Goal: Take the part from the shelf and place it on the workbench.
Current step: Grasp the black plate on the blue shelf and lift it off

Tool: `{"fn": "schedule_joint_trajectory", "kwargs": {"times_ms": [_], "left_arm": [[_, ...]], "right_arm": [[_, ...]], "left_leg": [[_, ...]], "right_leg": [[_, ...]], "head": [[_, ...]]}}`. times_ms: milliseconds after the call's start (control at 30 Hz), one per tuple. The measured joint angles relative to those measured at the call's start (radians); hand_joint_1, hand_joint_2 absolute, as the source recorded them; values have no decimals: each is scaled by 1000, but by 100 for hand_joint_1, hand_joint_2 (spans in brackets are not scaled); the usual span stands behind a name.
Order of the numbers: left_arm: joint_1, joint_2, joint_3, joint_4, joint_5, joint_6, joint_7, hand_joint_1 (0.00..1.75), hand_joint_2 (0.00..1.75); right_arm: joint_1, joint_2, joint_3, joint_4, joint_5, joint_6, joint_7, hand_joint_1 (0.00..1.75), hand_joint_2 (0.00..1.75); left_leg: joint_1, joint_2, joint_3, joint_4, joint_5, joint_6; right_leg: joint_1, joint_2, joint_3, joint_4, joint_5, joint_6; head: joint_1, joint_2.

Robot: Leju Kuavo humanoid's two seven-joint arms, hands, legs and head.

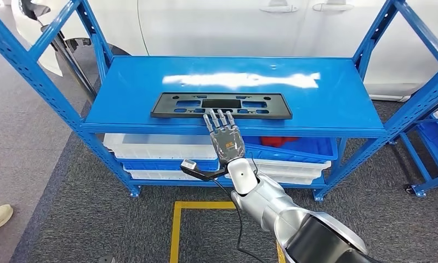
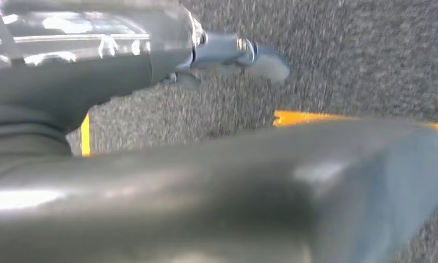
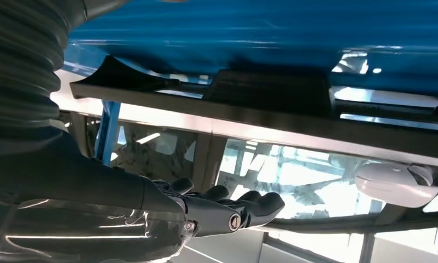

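Right hand [image 1: 226,137] at the shelf's [image 1: 326,104] front edge, fingers straight and apart, holding nothing.
The black part [image 1: 221,105] lies flat on the glossy blue top shelf, near its front; the fingertips reach its near edge. White bins [image 1: 156,147] and a blue bin [image 1: 315,147] sit below. Grey carpet [image 1: 68,208] with a yellow line [image 1: 176,230]. Left hand's [image 2: 227,52] state: cannot tell.

The head view is bright and evenly lit, mostly sharp. A broad white glare streak lies across the blue shelf top [image 1: 326,104] toward its back edge, and soft shadow falls beneath its front edge. The left wrist view is heavily blurred, the grey carpet [image 2: 370,49] smeared. The right wrist view is dim and contrasty, with bright reflections behind the dark fingers [image 3: 249,205].
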Motion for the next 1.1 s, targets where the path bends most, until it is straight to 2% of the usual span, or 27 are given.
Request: {"fn": "schedule_joint_trajectory", "kwargs": {"times_ms": [33,67,133,167,200,233,300,333,367,433,500,533,600,667,700,733,767,800,833,867,900,1000,1067,1100], "left_arm": [[-1,0,0,0,0,0,0,0,0],[-2,0,0,0,0,0,0,0,0],[-3,0,0,0,-1,0,0,0,0],[-2,-1,0,0,-1,0,0,0,0],[0,-1,0,0,-1,-1,0,0,0],[1,-1,0,0,-1,-1,0,0,0],[1,0,0,0,-4,-2,0,0,0],[-1,0,0,0,-5,-2,0,0,0],[-3,0,0,0,-6,-2,1,0,0],[-5,0,0,0,-7,-2,2,0,0],[-5,0,0,0,-7,-2,3,0,0],[-6,0,0,0,-7,-2,3,0,0],[-8,0,0,0,-7,-2,3,0,0],[-9,0,0,0,-6,-2,3,0,0],[-8,0,0,0,-6,-2,3,0,0],[-7,0,0,0,-6,-2,3,0,0],[-6,0,0,0,-6,-2,3,0,0],[-6,-1,0,0,-6,-2,3,0,0],[-6,-1,0,0,-5,-2,3,0,0],[-7,-1,0,0,-5,-2,3,0,0],[-8,-1,0,0,-5,-2,2,0,0],[-10,0,0,0,-4,-2,2,0,0],[-11,0,0,0,-4,-2,1,0,0],[-10,0,0,0,-4,-2,1,0,0]], "right_arm": [[-2,1,-2,0,1,0,0,0,175],[-3,2,-3,0,2,-1,-1,0,175],[-3,3,-5,0,3,-1,-3,0,175],[0,4,-7,1,4,-1,-4,0,175],[2,3,-8,1,4,-2,-4,0,175],[4,3,-10,1,6,-3,-4,0,175],[5,3,-13,1,10,-6,-5,0,175],[5,3,-16,1,13,-7,-5,0,175],[5,3,-20,0,17,-9,-5,0,175],[5,3,-27,-1,26,-12,-6,0,175],[6,4,-35,-6,35,-13,-8,0,175],[5,5,-40,-8,39,-14,-9,0,175],[5,5,-49,-13,43,-16,-11,0,175],[11,4,-56,-14,44,-16,-14,0,175],[15,3,-58,-14,44,-16,-16,0,175],[18,3,-61,-15,44,-16,-18,0,175],[19,3,-63,-16,44,-16,-20,0,175],[20,3,-65,-19,44,-16,-21,0,175],[19,3,-67,-21,44,-16,-22,0,175],[19,3,-68,-24,44,-16,-23,0,175],[19,4,-69,-26,44,-17,-24,0,175],[20,4,-72,-31,44,-18,-26,0,175],[18,6,-74,-36,44,-18,-27,0,175],[17,7,-75,-38,45,-18,-27,0,175]], "left_leg": [[0,1,-9,24,-13,-4],[1,2,-30,71,-33,-8],[2,2,-107,207,-79,-13],[3,2,-143,262,-90,-14],[3,2,-165,284,-81,-14],[3,2,-167,266,-53,-11],[1,2,-121,138,35,-1],[-2,2,-93,73,65,6],[-5,2,-73,29,78,11],[-11,2,-61,4,70,20],[-6,1,-55,-5,68,28],[-3,1,-50,-10,67,33],[0,2,-42,-15,63,41],[-1,2,-37,-14,56,45],[-1,1,-33,-14,51,44],[-1,1,-26,-13,46,43],[0,0,-18,-12,39,41],[0,-1,-10,-11,31,38],[-2,-1,-3,-8,23,33],[-3,-1,1,-7,17,27],[-4,-1,2,-6,12,22],[-2,1,6,-4,2,4],[0,2,-16,48,-25,-6],[1,2,-46,105,-49,-9]], "right_leg": [[-2,0,8,-4,-3,-6],[-3,-1,16,-6,-6,-12],[-1,-2,27,-7,-16,-19],[1,-2,31,-7,-20,-21],[3,-1,37,-6,-25,-22],[4,0,44,-5,-31,-21],[6,2,62,-5,-44,-18],[7,2,69,-4,-50,-15],[8,2,71,-4,-55,-10],[10,2,71,-6,-59,0],[10,1,72,-2,-67,11],[10,0,63,18,-79,16],[6,-1,8,124,-126,24],[2,-1,-74,257,-165,29],[-1,-2,-100,288,-161,31],[-3,-2,-107,279,-135,32],[-6,-2,-94,232,-93,33],[-8,-3,-68,159,-46,32],[-7,-4,-40,90,-12,31],[-6,-4,-19,39,6,28],[-4,-4,-8,12,9,23],[-1,-1,0,3,-3,4],[-5,-2,12,-3,-8,-10],[-5,-3,18,-4,-12,-15]], "head": [[0,0],[0,0],[0,0],[0,0],[0,0],[0,0],[0,0],[0,0],[0,0],[0,0],[0,0],[0,0],[0,0],[0,0],[0,0],[0,0],[0,0],[0,0],[0,0],[0,0],[0,0],[0,0],[0,0],[0,0]]}}
